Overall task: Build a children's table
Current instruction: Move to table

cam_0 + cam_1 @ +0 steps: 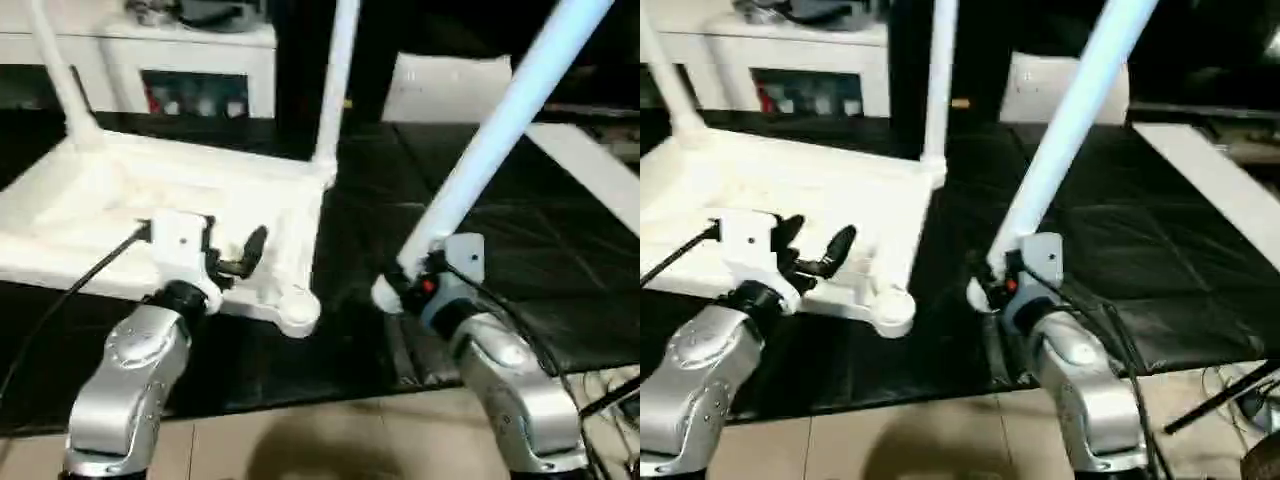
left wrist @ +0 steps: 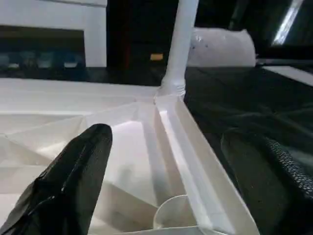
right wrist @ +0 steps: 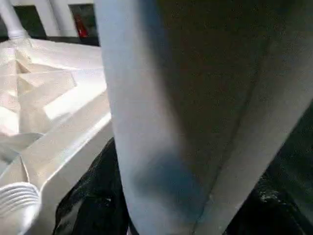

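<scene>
Gripping a loose white leg (image 1: 505, 120) angled toward one o'clock, the right gripper (image 1: 408, 283) waits while the left gripper (image 1: 232, 255) hovers wide-open over the upturned tabletop (image 1: 80, 205) at ten o'clock.

Looks like an indoor demo or test room, prob a lab setup: black quilted mat (image 1: 480, 200) laid over a work table above a pale tiled floor (image 1: 300, 440), white shelf unit (image 1: 190, 60) at the back w/ small coloured items inside, loose cables (image 1: 610, 400) trailing at the mat's edge, white cushion-like thing (image 1: 445, 85) behind
</scene>
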{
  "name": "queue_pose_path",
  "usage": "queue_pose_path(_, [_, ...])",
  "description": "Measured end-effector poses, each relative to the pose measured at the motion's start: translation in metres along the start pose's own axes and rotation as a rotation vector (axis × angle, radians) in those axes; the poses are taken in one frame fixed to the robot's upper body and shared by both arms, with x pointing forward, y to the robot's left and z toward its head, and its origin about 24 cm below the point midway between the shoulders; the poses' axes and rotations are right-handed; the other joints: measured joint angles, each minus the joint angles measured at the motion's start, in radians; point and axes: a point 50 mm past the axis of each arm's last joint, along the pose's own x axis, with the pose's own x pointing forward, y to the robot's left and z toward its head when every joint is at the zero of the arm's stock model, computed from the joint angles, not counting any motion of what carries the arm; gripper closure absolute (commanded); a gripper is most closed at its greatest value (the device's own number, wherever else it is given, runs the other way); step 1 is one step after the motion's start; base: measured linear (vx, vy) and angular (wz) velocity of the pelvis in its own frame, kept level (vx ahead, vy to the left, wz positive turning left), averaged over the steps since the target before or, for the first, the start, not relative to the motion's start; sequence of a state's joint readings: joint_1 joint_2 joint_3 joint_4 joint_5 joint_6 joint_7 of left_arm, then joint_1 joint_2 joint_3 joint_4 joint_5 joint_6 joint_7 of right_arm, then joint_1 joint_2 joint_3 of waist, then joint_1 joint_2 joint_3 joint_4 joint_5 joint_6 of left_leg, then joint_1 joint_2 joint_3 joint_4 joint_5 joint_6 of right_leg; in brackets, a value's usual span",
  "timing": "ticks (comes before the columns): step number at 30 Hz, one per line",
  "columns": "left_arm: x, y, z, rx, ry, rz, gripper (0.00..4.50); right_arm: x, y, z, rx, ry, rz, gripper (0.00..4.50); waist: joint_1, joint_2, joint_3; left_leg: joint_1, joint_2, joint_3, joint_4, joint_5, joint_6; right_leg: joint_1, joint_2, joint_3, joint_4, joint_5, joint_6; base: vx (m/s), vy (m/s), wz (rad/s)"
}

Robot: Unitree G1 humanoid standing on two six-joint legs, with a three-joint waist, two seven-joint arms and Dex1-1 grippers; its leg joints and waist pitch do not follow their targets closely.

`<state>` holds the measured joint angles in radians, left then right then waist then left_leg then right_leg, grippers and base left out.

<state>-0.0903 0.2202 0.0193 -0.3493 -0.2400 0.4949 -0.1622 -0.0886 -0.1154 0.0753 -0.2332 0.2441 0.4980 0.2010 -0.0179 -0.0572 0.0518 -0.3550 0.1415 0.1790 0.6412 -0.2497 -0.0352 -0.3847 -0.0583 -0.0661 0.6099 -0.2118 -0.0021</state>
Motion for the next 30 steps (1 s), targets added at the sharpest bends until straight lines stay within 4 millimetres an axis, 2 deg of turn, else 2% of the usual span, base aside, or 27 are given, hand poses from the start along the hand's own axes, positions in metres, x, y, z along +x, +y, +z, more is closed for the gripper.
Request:
queue_pose_path(2, [0.001,0.002,-0.003,-0.013,0.015,0.018,0.46,0.000,0.000,0.000,0.008,-0.001,0.015,2.60,0.005,-0.001,0.000,0.000,-0.001,0.000,-0.001,0.006,0.008,0.000,0.000,0.001,0.003,0.019,-0.006,0.052,-0.037,0.05])
queue_pose_path(5, [0.001,0.013,-0.005,-0.042,0.031,0.062,0.09,0.000,-0.001,0.003,-0.002,-0.005,0.049,2.60,0.018,-0.001,0.000,-0.002,-0.001,0.000,-0.011,0.007,0.007,-0.005,0.002,0.000,0.002,0.017,-0.014,0.077,-0.037,0.03])
queue_pose_path(12, [0.000,0.017,-0.002,-0.027,0.022,0.031,0.00,0.005,-0.005,0.017,0.002,-0.090,0.055,2.60,0.034,-0.005,0.000,-0.004,0.001,0.002,-0.018,0.011,0.014,-0.012,0.002,-0.002,0.004,0.012,-0.023,0.008,-0.004,0.00])
queue_pose_path(18, [-0.006,0.015,0.000,0.100,0.036,-0.205,0.00,0.007,-0.007,0.014,0.020,-0.052,0.090,2.60,0.042,-0.009,0.002,-0.001,0.001,0.003,-0.018,0.012,0.007,-0.011,0.003,-0.001,0.006,0.014,-0.025,0.000,0.000,0.00])
queue_pose_path(20, [-0.005,0.017,-0.002,0.163,0.083,-0.312,0.00,0.006,-0.007,0.014,0.008,-0.046,0.126,2.60,0.050,-0.010,0.002,0.001,0.001,0.003,-0.018,0.013,0.004,-0.010,0.003,-0.001,0.006,0.015,-0.025,0.000,0.000,0.00])
queue_pose_path(23, [-0.001,0.031,-0.003,0.255,0.171,-0.446,0.00,0.004,-0.011,0.014,-0.026,-0.034,0.168,2.60,0.055,-0.007,0.004,0.002,0.001,0.003,-0.018,0.016,0.001,-0.009,0.003,-0.001,0.006,0.015,-0.021,0.000,0.000,0.00])
queue_pose_path(25, [0.000,0.032,-0.004,0.278,0.209,-0.534,0.29,0.004,-0.012,0.012,-0.034,-0.023,0.177,2.60,0.054,-0.004,0.005,0.004,0.001,0.003,-0.019,0.017,0.000,-0.007,0.003,0.000,0.006,0.016,-0.022,0.000,0.000,0.00])
queue_pose_path(28, [0.005,0.031,-0.007,0.323,0.269,-0.697,0.50,0.004,-0.013,0.010,-0.026,-0.011,0.194,2.60,0.052,-0.002,0.006,0.005,0.001,0.003,-0.019,0.018,-0.001,-0.006,0.003,-0.001,0.006,0.019,-0.028,0.000,0.000,0.00])
queue_pose_path(30, [0.005,0.034,-0.010,0.346,0.301,-0.741,0.75,0.004,-0.012,0.009,-0.021,-0.009,0.206,2.60,0.051,0.000,0.007,0.005,0.001,0.003,-0.019,0.018,-0.001,-0.006,0.003,-0.001,0.006,0.019,-0.028,0.000,0.000,0.00])
